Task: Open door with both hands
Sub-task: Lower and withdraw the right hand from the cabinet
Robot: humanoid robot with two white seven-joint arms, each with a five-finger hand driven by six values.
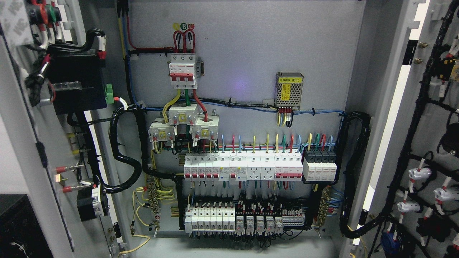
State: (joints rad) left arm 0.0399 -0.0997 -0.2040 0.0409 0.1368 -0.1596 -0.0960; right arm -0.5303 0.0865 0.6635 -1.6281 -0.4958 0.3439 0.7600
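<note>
Both doors of the grey electrical cabinet stand swung wide. The left door shows its inner face with a black box, red and green button backs and a wire loom. The right door also shows its inner face, with a black harness and white lamp backs. Between them the back panel is fully exposed. A black blocky shape sits at the lower left corner against the left door's edge. It looks like an object standing beyond the door. My right hand does not show.
On the panel are a red-and-white main breaker, a mesh power supply, a row of white breakers and sockets and terminal blocks. Thick black cable looms curve from each door into the cabinet.
</note>
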